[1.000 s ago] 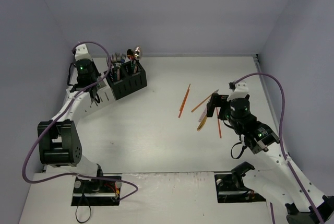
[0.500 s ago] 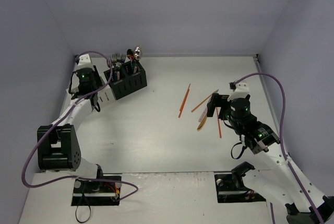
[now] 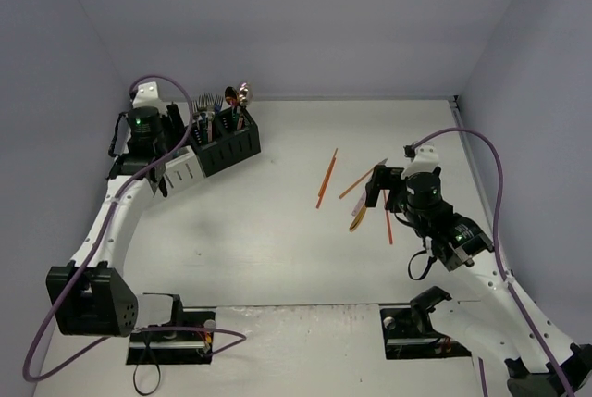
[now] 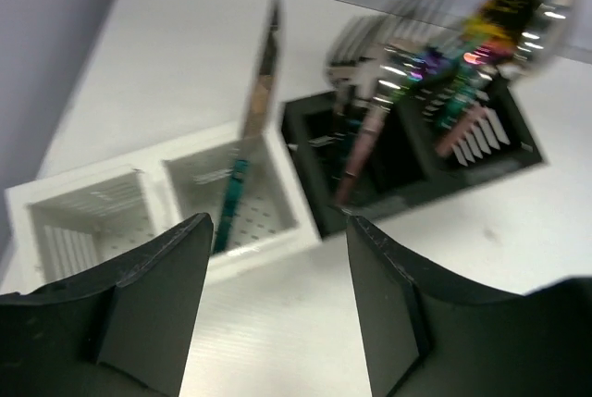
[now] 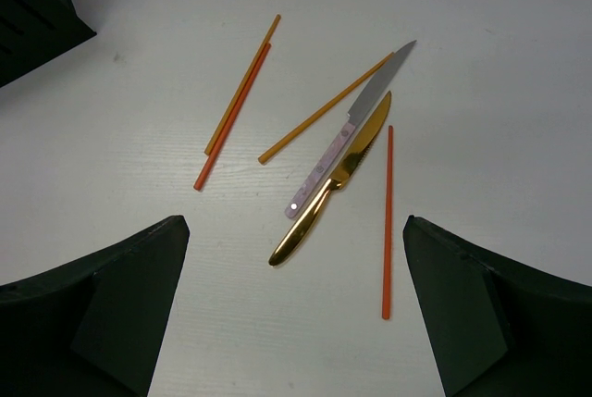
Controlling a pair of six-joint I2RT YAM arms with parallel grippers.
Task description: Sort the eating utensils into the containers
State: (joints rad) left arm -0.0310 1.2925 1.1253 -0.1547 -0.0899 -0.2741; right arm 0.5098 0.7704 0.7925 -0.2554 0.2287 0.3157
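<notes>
The black caddy (image 3: pixel 231 149) stood near the far left corner of the table (image 3: pixel 277 249), with the white caddy (image 3: pixel 182 172) just beside it on its left side. Forks (image 4: pixel 370 45) and a shiny rainbow-tinted spoon (image 4: pixel 527 4) stood upright in the black caddy, heads up, though the wrist view was too blurred to tell which compartment held which.

The left tool (image 4: pixel 277 230) hovered over the white caddy next to the black one. Its fingers (image 4: pixel 153 295) were spread apart and held nothing. Beyond them a teal-handled knife (image 4: pixel 254 110) stood on end in the white caddy's compartment nearest the black caddy, blade up and leaning towards the black caddy. The white compartment farther from the black caddy showed only its perforated walls.

The remaining utensils lay flat on the table well apart from the black caddy, off to its right. A gold knife (image 5: pixel 328 184) and a pink-handled knife (image 5: pixel 356 119) lay side by side, touching. Four orange sticks (image 5: pixel 236 105) lay around them: two close together on the side nearer the black caddy, one slanting up to the pink-handled knife's blade, and one on the far side.

The right tool (image 5: pixel 296 226) hung above the two knives, fingers spread wide and gripping nothing.
</notes>
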